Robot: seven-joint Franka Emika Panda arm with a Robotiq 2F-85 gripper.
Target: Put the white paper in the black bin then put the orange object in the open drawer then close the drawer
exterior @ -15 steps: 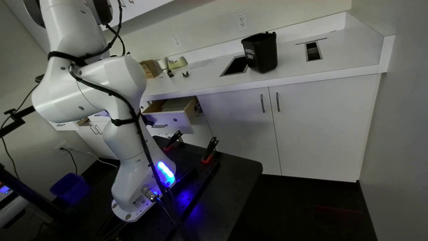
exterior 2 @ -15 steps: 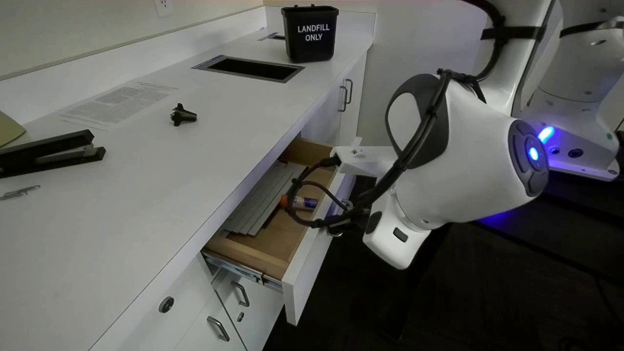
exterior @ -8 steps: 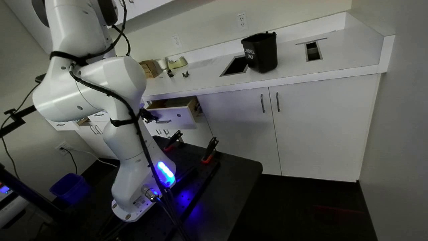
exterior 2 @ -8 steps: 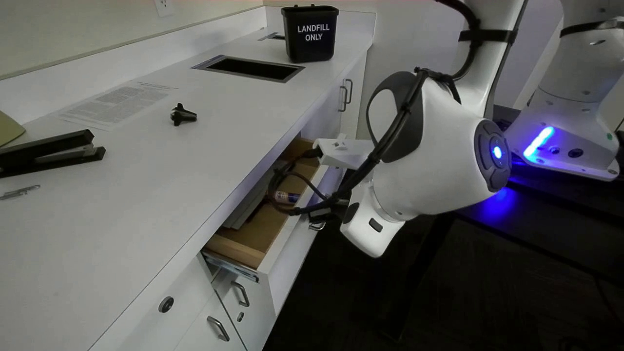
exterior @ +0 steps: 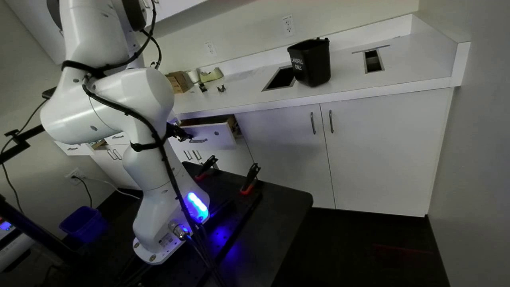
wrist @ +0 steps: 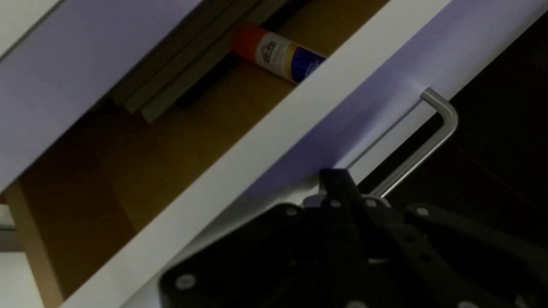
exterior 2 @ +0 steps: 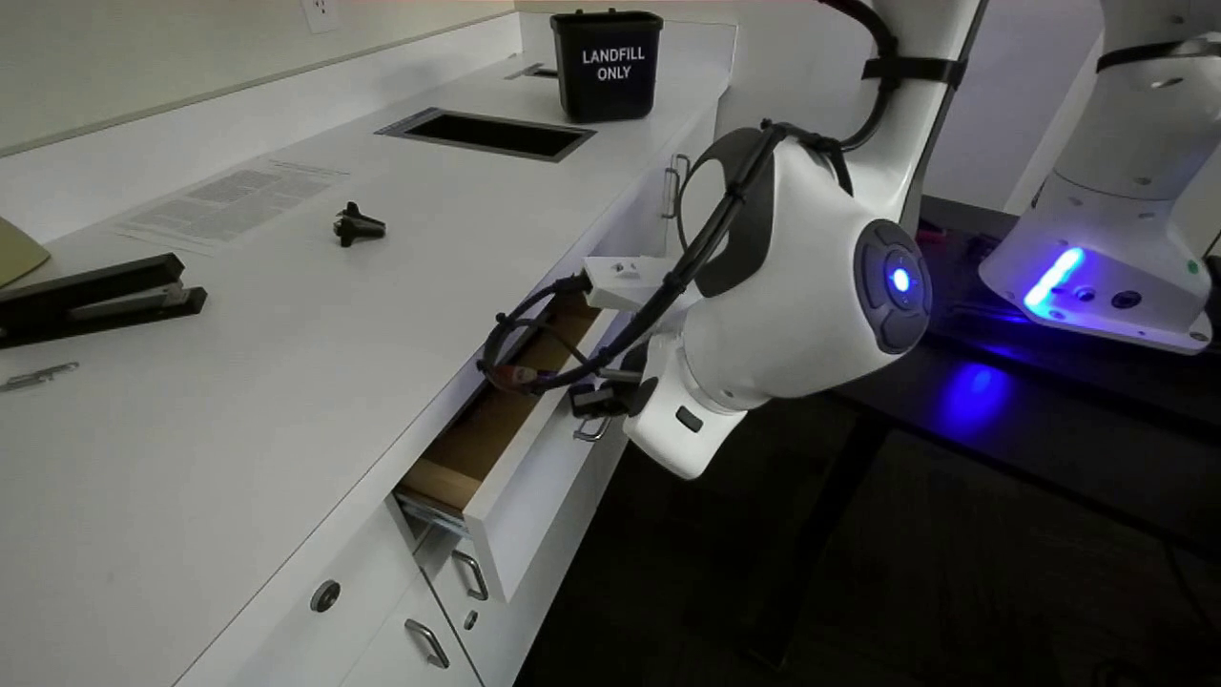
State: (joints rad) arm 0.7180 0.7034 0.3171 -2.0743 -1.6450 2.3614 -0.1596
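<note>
Fingers (wrist: 338,184) are sitting pressed together at the front of the partly open drawer (wrist: 255,154), right beside its handle (wrist: 415,158); inside, an orange-capped glue stick (wrist: 276,52) is lying, logo looking like Elmer's, while the black bin (exterior 2: 608,95) up on the countertop (exterior 2: 286,382) is reading "LANDFILL ONLY".

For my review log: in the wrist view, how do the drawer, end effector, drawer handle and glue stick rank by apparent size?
1. Drawer
2. End effector, close to the camera
3. Glue stick and drawer handle, unranked: the stick looks thicker, the handle longer, both partly hidden.
</note>
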